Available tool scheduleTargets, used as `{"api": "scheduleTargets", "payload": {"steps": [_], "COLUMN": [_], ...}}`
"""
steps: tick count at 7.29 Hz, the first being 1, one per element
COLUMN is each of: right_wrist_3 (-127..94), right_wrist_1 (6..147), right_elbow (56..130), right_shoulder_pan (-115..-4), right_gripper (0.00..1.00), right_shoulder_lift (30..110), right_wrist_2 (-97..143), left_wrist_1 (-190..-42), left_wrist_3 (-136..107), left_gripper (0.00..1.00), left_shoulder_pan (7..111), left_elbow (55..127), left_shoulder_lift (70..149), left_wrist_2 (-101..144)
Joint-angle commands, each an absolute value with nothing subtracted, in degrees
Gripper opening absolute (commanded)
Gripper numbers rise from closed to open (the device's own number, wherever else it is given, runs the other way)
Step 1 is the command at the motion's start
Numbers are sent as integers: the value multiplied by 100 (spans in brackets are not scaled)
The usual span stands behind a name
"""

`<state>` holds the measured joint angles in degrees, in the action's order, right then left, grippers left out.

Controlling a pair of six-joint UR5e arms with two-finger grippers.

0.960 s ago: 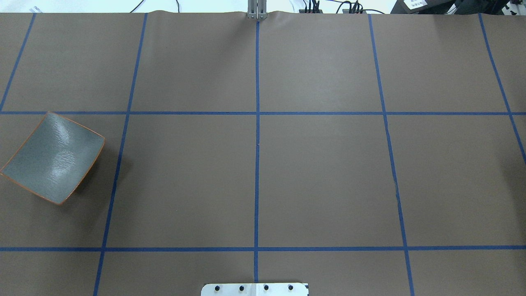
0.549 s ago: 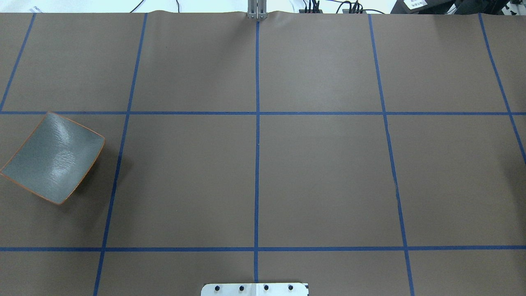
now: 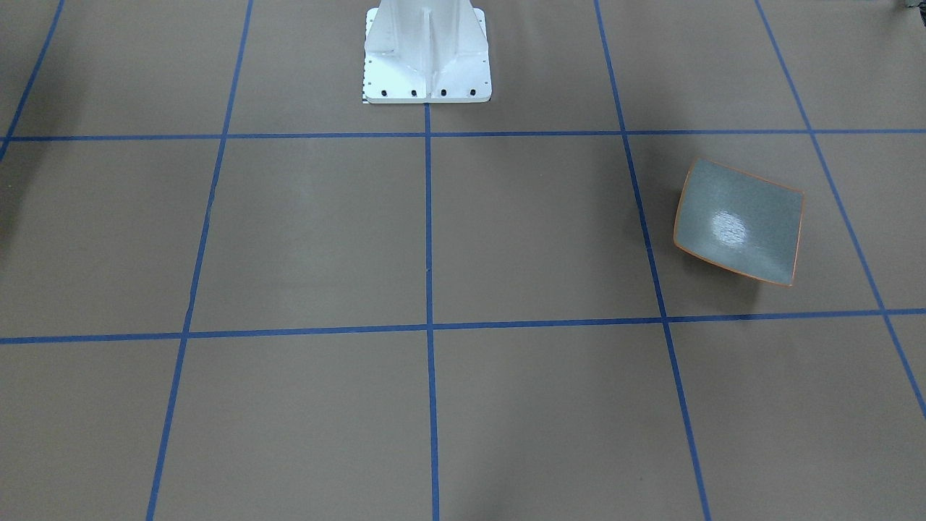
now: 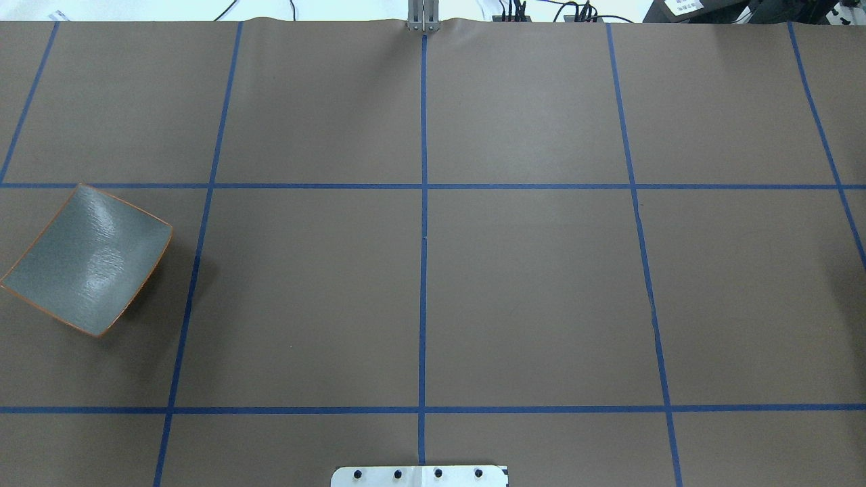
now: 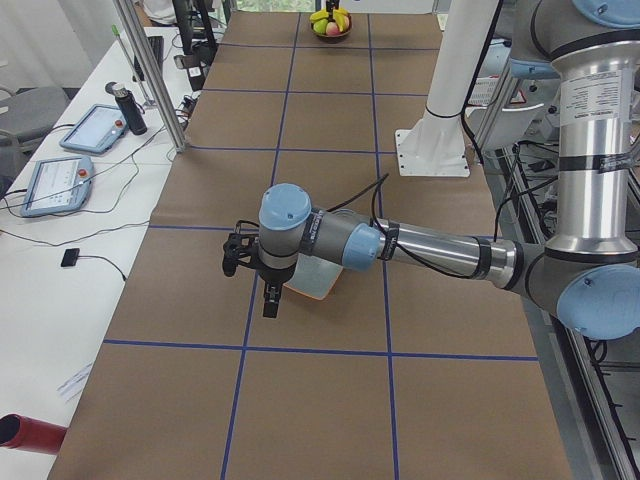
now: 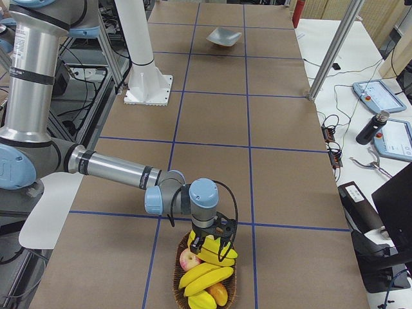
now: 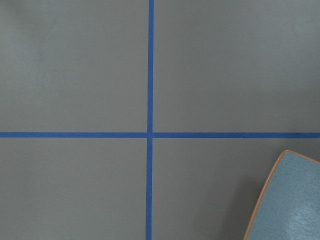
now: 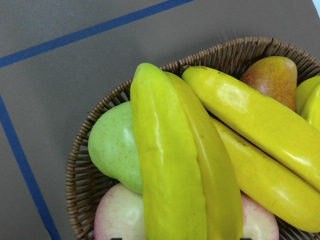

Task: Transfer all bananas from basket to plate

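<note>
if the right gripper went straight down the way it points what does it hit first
Most likely the topmost banana in the basket, which lies right under the right gripper; the gap is unclear.

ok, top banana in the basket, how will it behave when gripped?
Likely slippery: the top banana is glossy with bright highlights. Probably stiff, since it holds its curve while bridging the green fruit below. It may roll or drag the neighbouring banana, as it lies loosely piled in the basket.
</note>
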<state>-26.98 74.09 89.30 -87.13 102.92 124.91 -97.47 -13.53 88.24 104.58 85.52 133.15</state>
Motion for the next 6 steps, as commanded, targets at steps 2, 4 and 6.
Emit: {"api": "scheduleTargets", "payload": {"steps": [2, 4, 6], "right_wrist_3": [-2707, -2707, -2742], "right_wrist_1": [7409, 7409, 7409], "right_elbow": [8921, 8938, 9139], "right_shoulder_pan": [-8710, -8710, -8710], "right_gripper": [48, 0, 0], "right_shoulder_lift": [10283, 10283, 10169], "right_wrist_2": [12507, 12550, 12716], "left_wrist_1": [-9747, -9747, -9747], "left_wrist_3": [-1354, -1423, -1433], "left_gripper": [100, 100, 100], "left_shoulder_pan": [8833, 8833, 8833], "left_elbow": [10468, 10468, 10485], "left_shoulder_lift": [8552, 8552, 8552], "left_wrist_2": [13315, 13315, 13315]}}
